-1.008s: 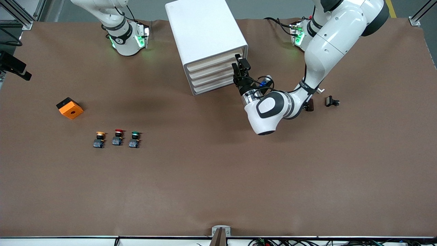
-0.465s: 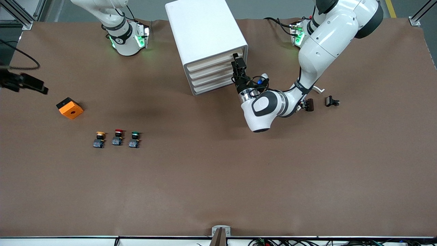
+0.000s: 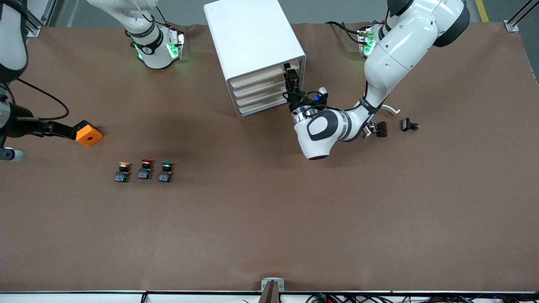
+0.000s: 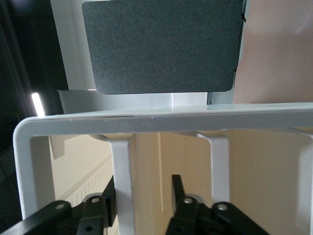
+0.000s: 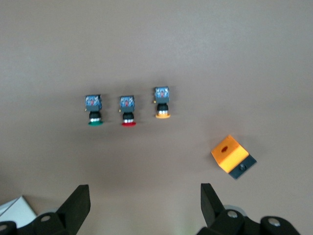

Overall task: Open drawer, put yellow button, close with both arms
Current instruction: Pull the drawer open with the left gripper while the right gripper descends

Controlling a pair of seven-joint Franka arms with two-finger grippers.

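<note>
The white cabinet stands near the robots' bases, and its topmost drawer looks shut. My left gripper is at that drawer's end toward the left arm. In the left wrist view it is open, with its fingers either side of a white upright post under a white bar. The yellow button stands on the table beside a red-capped one and a green-capped one. My right gripper is open and empty, high over the table; its view shows the yellow button.
An orange box with a hole lies beside the right gripper; it also shows in the right wrist view. Small black parts and a white hook lie toward the left arm's end.
The left gripper has moved closer to the top drawer's end. The right arm has swung in from its end of the table to beside the orange box.
</note>
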